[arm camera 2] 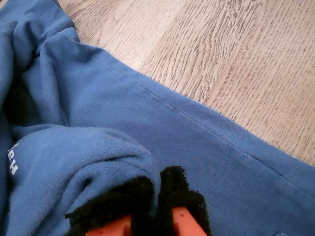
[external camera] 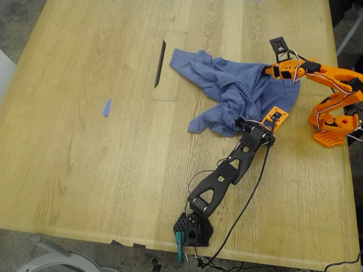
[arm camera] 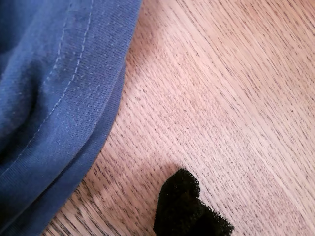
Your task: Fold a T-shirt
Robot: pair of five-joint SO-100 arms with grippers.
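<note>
The slate-blue T-shirt [external camera: 232, 90] lies crumpled on the wooden table [external camera: 85, 170], right of centre in the exterior view. My second gripper [external camera: 271, 71], on the orange arm, is shut on a fold of the T-shirt at its far right edge. In the second wrist view its black pads [arm camera 2: 177, 189] pinch the cloth [arm camera 2: 147, 113], and a bit of white lettering [arm camera 2: 12, 163] shows. My first gripper [external camera: 245, 123], on the black arm, sits at the shirt's near edge. The first wrist view shows one black padded fingertip [arm camera: 189, 209] over bare wood beside the shirt's stitched hem [arm camera: 59, 98]. Its other jaw is out of view.
A tiny blue scrap [external camera: 106, 107] lies on the table at the exterior view's left. A dark slot [external camera: 160, 63] along an inlaid panel sits just left of the shirt. The black arm's base [external camera: 193, 229] stands at the near table edge, the orange base [external camera: 334, 127] at the right.
</note>
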